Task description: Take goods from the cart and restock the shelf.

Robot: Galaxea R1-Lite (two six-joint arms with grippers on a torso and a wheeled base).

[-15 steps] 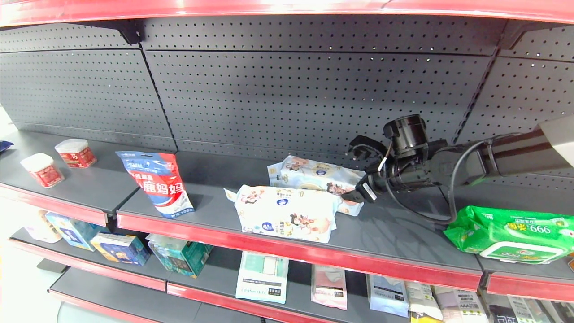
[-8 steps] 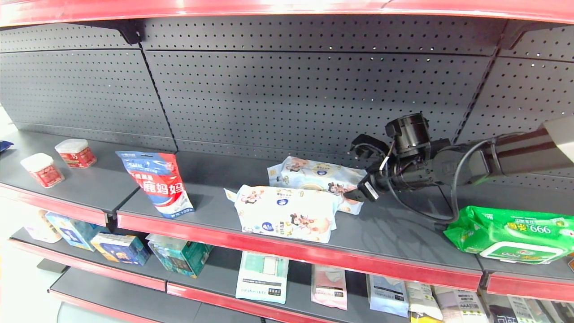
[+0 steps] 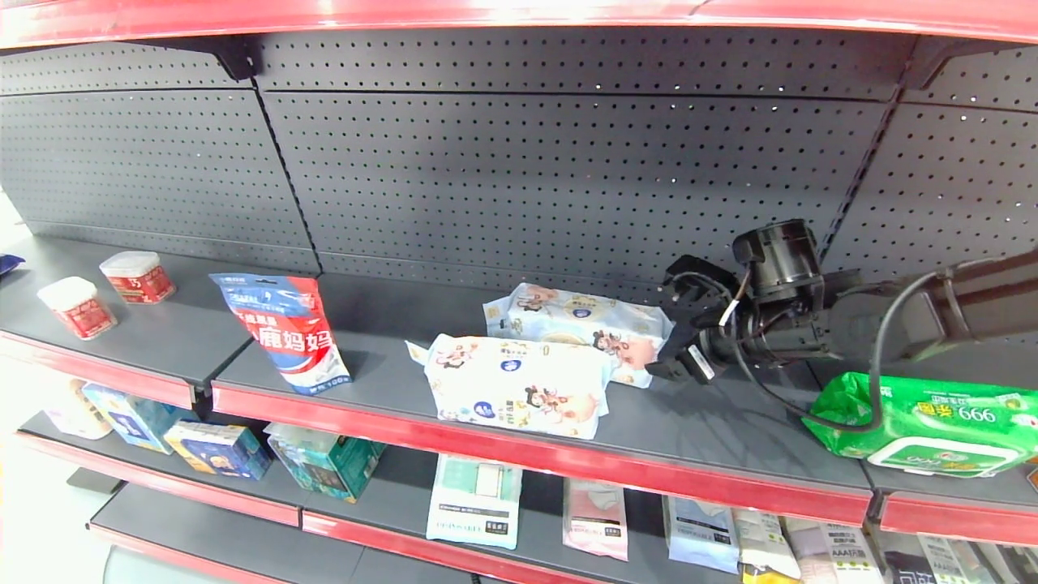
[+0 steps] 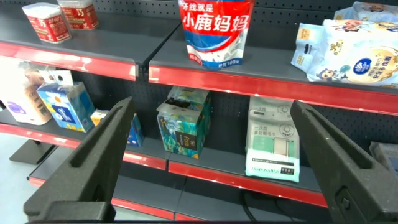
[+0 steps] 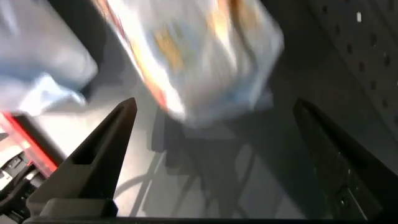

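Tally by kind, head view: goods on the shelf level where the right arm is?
Red-and-white tubs: 2
Blue-and-red pouch: 1
Pale cartoon-print packs: 2
Green wipes pack: 1
Total: 6, leaving out a blue sliver at the left edge, too cropped to identify.

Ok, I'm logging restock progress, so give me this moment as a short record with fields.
right gripper: open, at the rear wipes pack's end, holding nothing
left gripper: open, holding nothing, facing lower shelves
middle shelf: front wipes pack, blue-red pouch upright, green pack lying flat
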